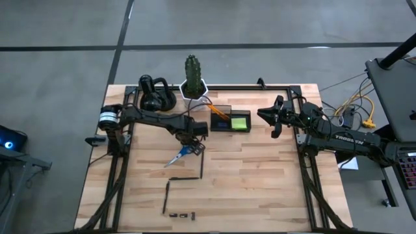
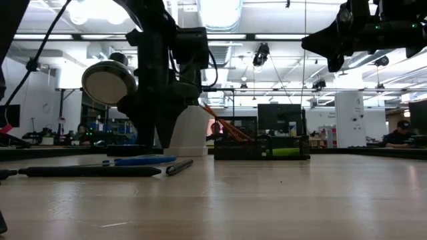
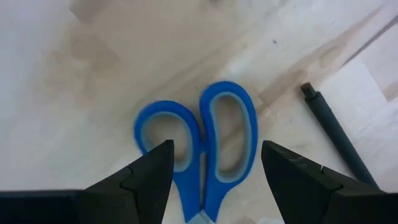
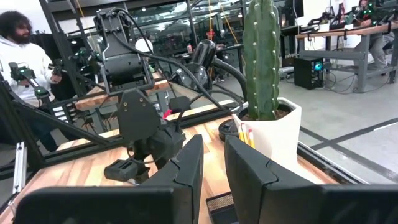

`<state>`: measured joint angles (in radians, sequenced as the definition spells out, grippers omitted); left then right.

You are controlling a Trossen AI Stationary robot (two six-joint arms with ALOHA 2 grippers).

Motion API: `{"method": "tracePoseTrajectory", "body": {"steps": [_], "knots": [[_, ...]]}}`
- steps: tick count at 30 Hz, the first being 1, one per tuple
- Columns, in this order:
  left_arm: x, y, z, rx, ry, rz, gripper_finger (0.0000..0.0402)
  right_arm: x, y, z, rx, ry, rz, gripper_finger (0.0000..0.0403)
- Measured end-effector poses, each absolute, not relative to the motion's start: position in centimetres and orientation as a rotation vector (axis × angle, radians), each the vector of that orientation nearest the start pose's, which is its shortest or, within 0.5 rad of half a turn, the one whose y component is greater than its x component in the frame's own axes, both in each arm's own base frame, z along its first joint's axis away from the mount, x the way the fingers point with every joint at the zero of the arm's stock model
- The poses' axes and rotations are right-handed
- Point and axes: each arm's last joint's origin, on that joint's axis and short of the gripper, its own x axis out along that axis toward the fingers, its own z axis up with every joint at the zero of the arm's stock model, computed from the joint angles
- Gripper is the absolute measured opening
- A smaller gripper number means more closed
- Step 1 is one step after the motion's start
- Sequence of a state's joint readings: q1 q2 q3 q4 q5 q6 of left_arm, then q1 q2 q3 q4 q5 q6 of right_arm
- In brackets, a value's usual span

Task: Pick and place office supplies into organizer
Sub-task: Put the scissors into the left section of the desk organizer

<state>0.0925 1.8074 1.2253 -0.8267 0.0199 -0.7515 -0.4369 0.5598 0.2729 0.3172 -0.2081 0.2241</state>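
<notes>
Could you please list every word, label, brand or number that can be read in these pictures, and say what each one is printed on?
"TROSSEN": white letters along the right arm, high view; small, so only probably this.
Blue-handled scissors, dark pen beside them, organizer, cactus pot: no print visible.
Background room in the low and right wrist views: any signs are too small or blurred to read.

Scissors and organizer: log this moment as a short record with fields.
scissors: flat on the table, blue handles between the open left gripper fingers, not gripped
organizer: near the cactus pot, holding orange pencils and a green sticky-note pad
pens: loose on table
right gripper: raised beside organizer, empty
</notes>
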Motion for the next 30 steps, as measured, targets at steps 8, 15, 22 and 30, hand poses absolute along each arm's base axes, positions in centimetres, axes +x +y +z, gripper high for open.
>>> {"method": "tracePoseTrajectory", "body": {"steps": [8, 15, 22, 30], "knots": [[33.5, 3.0, 16.7, -0.707, 1.356, 0.603, 0.0226, 13.3, -5.6, 23.4, 0.215, -0.051, -0.225, 0.0056], [33.8, 3.0, 16.1, -0.742, 1.372, 0.594, 0.0226, 13.3, -5.6, 23.4, 0.217, -0.048, -0.225, 0.0057], [34.1, 3.0, 16.0, -0.747, 1.354, 0.582, 0.0226, 13.3, -5.6, 23.4, 0.218, -0.048, -0.225, 0.0057], [34.2, 3.0, 15.9, -0.743, 1.338, 0.57, 0.0226, 13.3, -5.6, 23.4, 0.217, -0.048, -0.225, 0.0057]]}}
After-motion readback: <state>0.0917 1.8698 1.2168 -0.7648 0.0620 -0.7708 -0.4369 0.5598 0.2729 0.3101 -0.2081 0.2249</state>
